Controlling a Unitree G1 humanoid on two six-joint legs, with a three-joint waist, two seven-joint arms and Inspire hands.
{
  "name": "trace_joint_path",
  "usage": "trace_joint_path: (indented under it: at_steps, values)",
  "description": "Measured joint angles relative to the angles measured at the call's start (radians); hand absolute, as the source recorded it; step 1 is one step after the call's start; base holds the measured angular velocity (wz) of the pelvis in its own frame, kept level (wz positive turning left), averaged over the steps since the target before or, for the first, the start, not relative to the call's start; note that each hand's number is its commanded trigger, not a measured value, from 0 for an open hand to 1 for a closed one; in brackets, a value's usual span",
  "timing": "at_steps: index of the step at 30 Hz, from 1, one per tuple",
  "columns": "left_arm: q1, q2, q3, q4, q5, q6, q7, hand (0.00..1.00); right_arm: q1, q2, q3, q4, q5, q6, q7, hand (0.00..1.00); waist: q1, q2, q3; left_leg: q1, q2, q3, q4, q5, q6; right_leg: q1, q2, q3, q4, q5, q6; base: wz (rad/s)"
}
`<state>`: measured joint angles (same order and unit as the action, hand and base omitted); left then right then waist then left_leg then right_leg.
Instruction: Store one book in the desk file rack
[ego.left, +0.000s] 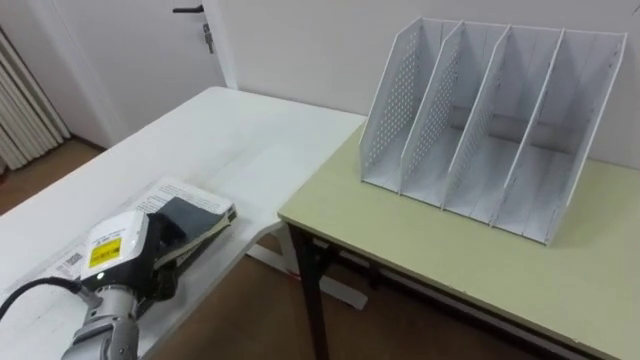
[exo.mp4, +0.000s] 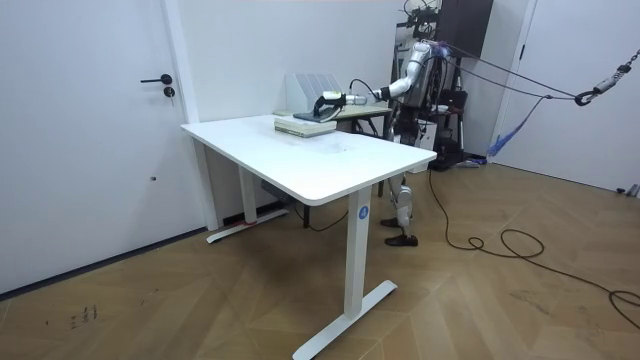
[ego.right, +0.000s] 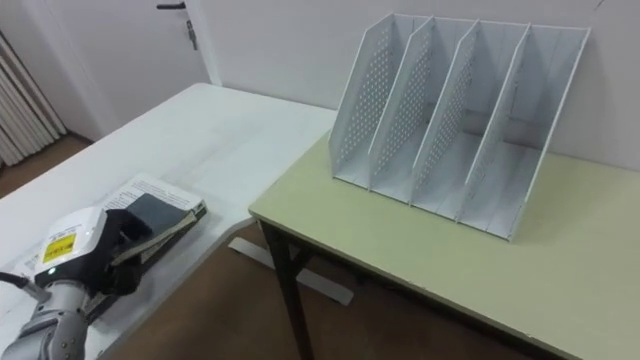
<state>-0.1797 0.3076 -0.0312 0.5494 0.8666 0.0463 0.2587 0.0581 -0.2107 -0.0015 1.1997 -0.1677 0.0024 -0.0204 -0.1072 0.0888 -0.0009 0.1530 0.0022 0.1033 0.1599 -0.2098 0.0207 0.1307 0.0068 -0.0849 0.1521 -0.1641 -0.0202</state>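
The robot's left hand (ego.left: 130, 250) reaches in from the lower left and clasps the near end of a book (ego.left: 185, 190). We see its dark fingers (ego.left: 190, 215) curled over the cover and the thumb tucked against the page edge below. The book lies on top of another book on a white table (ego.left: 240, 130), close to that table's near edge and tilted a little towards the corner.

Just beside the white table, across a narrow gap, stands a pale green desk (ego.left: 450, 260) on dark legs. The file rack (ego.left: 490, 120) sits on the back half of this desk, against the wall. It is white, with perforated sides and four upright slots, and all four are empty as we look into them. The book is well apart from the rack, on the other tabletop.

Behind the white table we make out a white door (ego.left: 130, 50) with a dark handle (ego.left: 188, 10).

In the room view the robot stands at the far side of the white table, next to the desk, with its left arm stretched out level over the book.
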Motion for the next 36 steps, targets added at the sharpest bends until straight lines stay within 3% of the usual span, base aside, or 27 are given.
trace_joint_path:
  at_steps: [3, 10, 14, 16, 19, 22, 29, 33, 36]
  values:
    - [0.0, 0.0, -0.001, -0.006, 0.0, 0.0, 0.0, 1.0, 0.0, 0.0, 0.001, 0.0, 0.006, 0.0, 0.0, 0.0, 0.001, -0.002, 0.0004, 0.008, 0.0, 0.0, -0.002, 0.0, 0.0, 0.006, -0.001, 0.001, -0.001, 0.0, 0.0, 0.0]
    - [0.065, -0.001, -0.007, -0.106, -0.008, -0.002, 0.01, 1.0, -0.001, 0.003, 0.019, -0.018, 0.05, -0.001, -0.013, 0.0, 0.005, -0.006, -0.0015, 0.004, -0.001, 0.0, -0.007, 0.0, 0.0, -0.009, -0.003, -0.003, -0.001, -0.007, 0.002, 0.0]
    - [0.107, -0.003, -0.012, -0.186, -0.036, -0.002, 0.012, 1.0, -0.012, 0.015, 0.034, -0.047, 0.06, -0.002, -0.012, 0.0, 0.007, -0.02, -0.0108, -0.018, -0.002, -0.01, -0.006, 0.001, 0.001, -0.022, -0.004, -0.019, 0.0, -0.004, 0.001, 0.08]
    - [0.12, -0.003, -0.019, -0.223, -0.059, -0.003, 0.012, 1.0, -0.017, 0.016, 0.041, -0.06, 0.066, -0.003, -0.01, 0.0, 0.006, -0.027, -0.0103, -0.022, -0.002, -0.022, -0.006, 0.001, 0.001, -0.017, -0.005, -0.031, 0.0, -0.004, 0.0, 0.15]
    - [0.119, -0.004, -0.023, -0.231, -0.094, -0.021, 0.005, 1.0, -0.021, 0.013, 0.051, -0.126, 0.044, -0.011, -0.009, 0.0, 0.035, -0.029, -0.0094, -0.019, 0.0, -0.024, -0.006, 0.001, 0.001, -0.017, -0.005, -0.029, 0.001, -0.003, 0.0, -0.01]
    - [0.12, -0.005, -0.021, -0.238, -0.17, -0.047, -0.015, 1.0, -0.033, 0.011, 0.058, -0.162, 0.031, -0.042, -0.009, 0.0, 0.049, -0.032, -0.0077, -0.011, 0.0, -0.025, -0.006, 0.001, 0.001, -0.014, -0.004, -0.029, 0.002, -0.003, -0.001, 0.0]
    - [0.163, -0.005, -0.024, -0.271, -0.422, -0.143, -0.024, 1.0, -0.032, 0.012, 0.11, -0.315, 0.014, -0.067, 0.021, 0.0, 0.075, -0.055, 0.0017, -0.012, -0.002, -0.025, 0.004, 0.001, 0.001, -0.013, -0.006, -0.036, 0.0, -0.005, 0.0, 0.03]
    - [0.193, -0.011, -0.021, -0.337, -0.54, -0.165, -0.064, 1.0, -0.028, 0.012, 0.129, -0.426, 0.011, -0.082, 0.06, 0.0, 0.084, -0.056, -0.002, -0.04, 0.0, -0.036, 0.011, 0.001, 0.002, -0.032, -0.008, -0.042, 0.002, -0.002, 0.0, 0.07]
    - [0.217, -0.024, -0.016, -0.369, -0.706, -0.191, -0.116, 1.0, -0.03, 0.013, 0.138, -0.493, 0.002, -0.092, 0.11, 0.0, 0.095, -0.059, -0.0061, -0.039, 0.0, -0.054, 0.01, 0.003, 0.003, -0.023, -0.018, -0.06, 0.002, -0.002, 0.001, 0.15]
